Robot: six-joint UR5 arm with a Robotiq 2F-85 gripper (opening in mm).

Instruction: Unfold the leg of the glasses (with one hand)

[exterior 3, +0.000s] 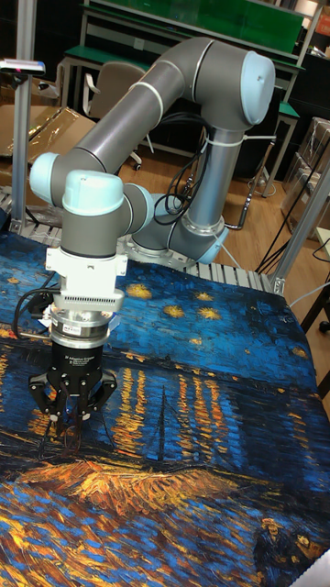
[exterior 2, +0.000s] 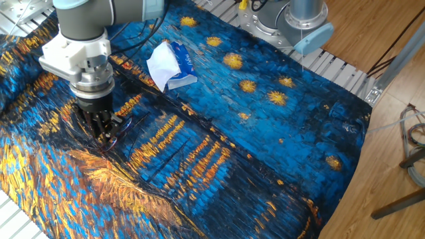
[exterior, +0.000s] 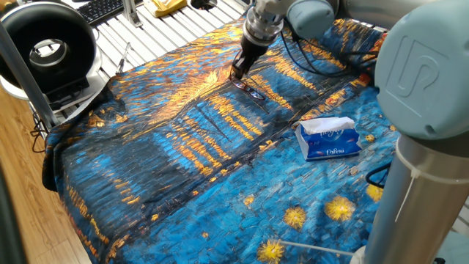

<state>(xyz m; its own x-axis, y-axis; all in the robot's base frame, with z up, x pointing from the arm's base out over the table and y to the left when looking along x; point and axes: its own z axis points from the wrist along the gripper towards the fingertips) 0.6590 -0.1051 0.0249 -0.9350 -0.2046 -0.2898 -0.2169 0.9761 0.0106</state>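
Observation:
The glasses (exterior: 252, 91) lie on the painted cloth at the far middle of the table, thin dark wire with clear lenses, hard to pick out against the pattern. In the other fixed view the glasses (exterior 2: 126, 127) sit just right of the fingertips. My gripper (exterior: 238, 74) points down at their left end, its fingers partly open above the leg, and the wire below the pads is too thin to make out. The same gripper (exterior 2: 105, 137) is low over the cloth there. In the tall view the gripper (exterior 3: 67, 424) shows its fingertips partly open.
A blue tissue pack (exterior: 329, 138) lies to the right of the glasses, and the tissue pack (exterior 2: 171, 64) is in plain view, clear of the arm. A black ring-shaped device (exterior: 48, 48) stands off the table's left corner. The robot base (exterior 2: 302, 20) stands at the table's edge.

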